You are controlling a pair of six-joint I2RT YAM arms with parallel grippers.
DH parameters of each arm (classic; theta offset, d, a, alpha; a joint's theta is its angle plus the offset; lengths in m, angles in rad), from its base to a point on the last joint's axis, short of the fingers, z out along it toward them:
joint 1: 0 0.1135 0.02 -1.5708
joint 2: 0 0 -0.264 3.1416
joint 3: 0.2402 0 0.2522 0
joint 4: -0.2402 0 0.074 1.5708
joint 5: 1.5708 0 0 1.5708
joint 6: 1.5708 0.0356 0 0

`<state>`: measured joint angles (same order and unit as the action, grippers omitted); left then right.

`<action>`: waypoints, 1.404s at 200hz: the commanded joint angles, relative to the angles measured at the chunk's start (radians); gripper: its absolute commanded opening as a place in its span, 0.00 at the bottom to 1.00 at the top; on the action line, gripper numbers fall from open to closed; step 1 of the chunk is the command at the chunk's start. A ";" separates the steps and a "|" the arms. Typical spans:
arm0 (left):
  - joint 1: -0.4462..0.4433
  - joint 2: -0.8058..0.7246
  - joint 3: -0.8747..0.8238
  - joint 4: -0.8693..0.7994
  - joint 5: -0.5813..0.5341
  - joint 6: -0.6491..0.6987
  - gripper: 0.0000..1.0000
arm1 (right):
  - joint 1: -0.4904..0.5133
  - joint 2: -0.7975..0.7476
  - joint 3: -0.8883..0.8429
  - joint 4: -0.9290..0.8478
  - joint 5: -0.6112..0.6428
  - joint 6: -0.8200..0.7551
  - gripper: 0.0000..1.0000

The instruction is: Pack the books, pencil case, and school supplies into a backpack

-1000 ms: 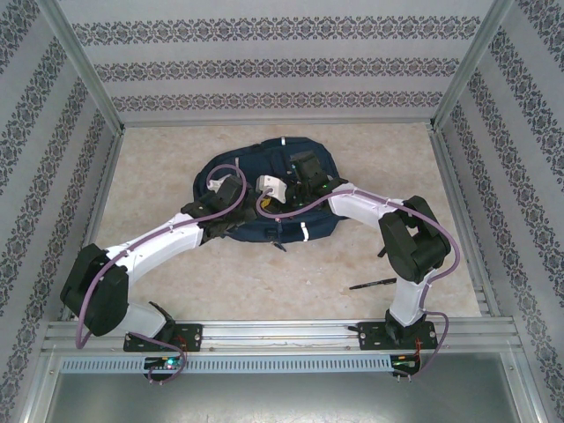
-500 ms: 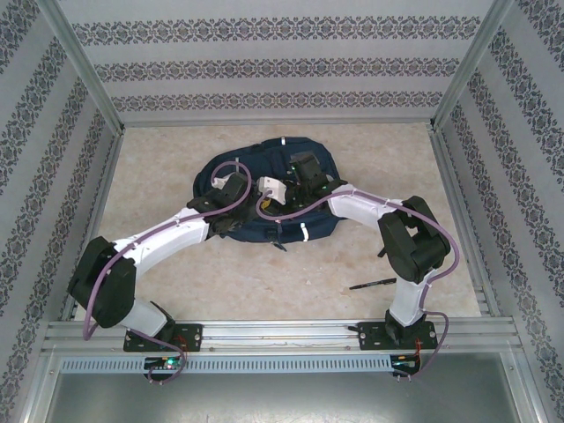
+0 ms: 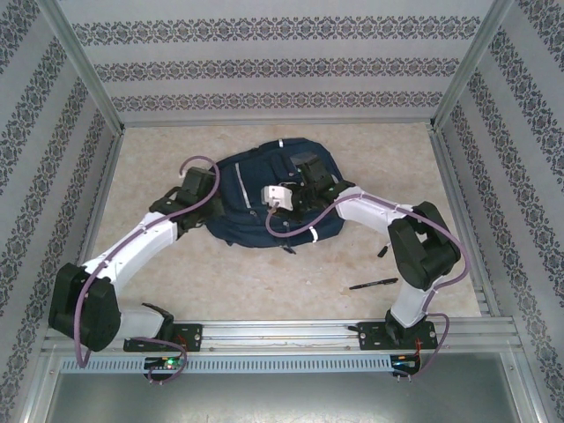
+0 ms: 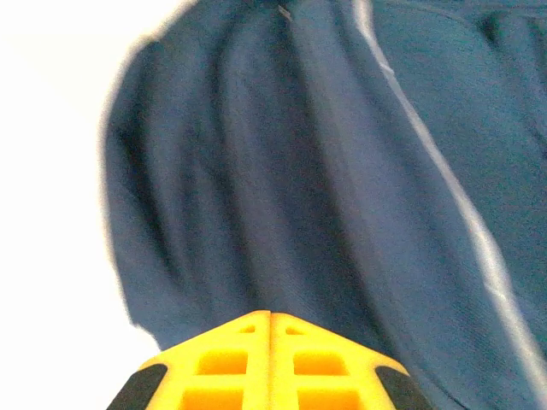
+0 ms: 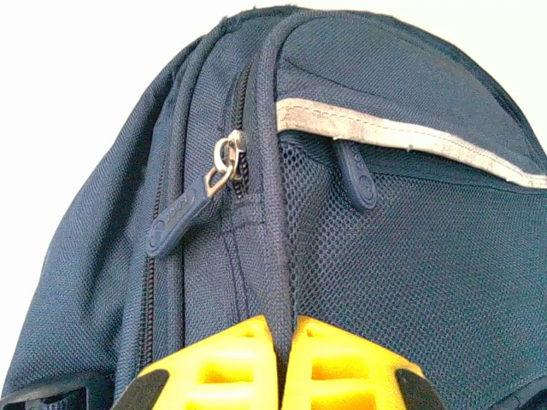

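The dark navy backpack (image 3: 251, 211) lies flat mid-table, its zipper pull (image 5: 179, 213) and white reflective stripe (image 5: 410, 137) close in the right wrist view. My right gripper (image 3: 304, 176) (image 5: 285, 323) is shut on a raised seam of the backpack (image 5: 385, 256) beside the mesh pocket. My left gripper (image 3: 204, 192) (image 4: 271, 314) is shut with nothing in it, at the bag's left edge, facing the fabric (image 4: 299, 171). A slim black pen (image 3: 372, 284), one of the school supplies, lies on the table at the right. The books and the pencil case are out of view.
Patterned walls with metal posts (image 3: 84, 79) enclose the table on three sides. The arm bases sit on a metal rail (image 3: 282, 333) at the near edge. Bare beige tabletop (image 3: 264, 282) lies between the backpack and the rail.
My left gripper has closed and drawn back leftward from over the backpack to its left edge. The backpack's left side now lies a little further right. The right gripper has kept its hold.
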<state>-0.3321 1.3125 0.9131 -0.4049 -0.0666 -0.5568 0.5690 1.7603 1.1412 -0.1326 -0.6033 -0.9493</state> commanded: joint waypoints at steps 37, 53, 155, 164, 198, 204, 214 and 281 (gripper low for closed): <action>0.060 0.059 0.020 0.229 0.670 0.095 0.18 | -0.017 -0.036 -0.008 -0.029 -0.077 -0.018 0.00; -0.021 0.035 0.013 0.247 0.618 -0.029 0.29 | -0.027 -0.023 0.004 -0.007 -0.108 0.051 0.00; -0.300 0.104 0.101 -0.047 0.041 -0.250 0.45 | -0.035 0.011 0.014 0.083 -0.167 0.171 0.00; -0.301 0.117 0.118 -0.066 0.026 -0.254 0.46 | -0.031 0.011 0.013 0.081 -0.163 0.166 0.00; -0.303 0.175 0.156 -0.097 0.022 -0.293 0.44 | -0.014 0.005 0.006 0.096 -0.137 0.160 0.00; -0.304 0.177 0.145 -0.082 0.023 -0.308 0.42 | -0.014 0.005 0.005 0.102 -0.141 0.168 0.00; -0.303 0.181 0.125 -0.041 0.031 -0.315 0.38 | -0.011 0.004 0.003 0.109 -0.144 0.174 0.00; -0.305 0.281 0.188 -0.145 -0.011 -0.324 0.30 | 0.017 -0.019 -0.001 0.125 -0.146 0.173 0.00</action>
<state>-0.6292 1.5482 1.0782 -0.4751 -0.0227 -0.8551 0.5568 1.7676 1.1191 -0.0704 -0.6476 -0.7891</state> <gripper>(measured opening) 0.333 0.043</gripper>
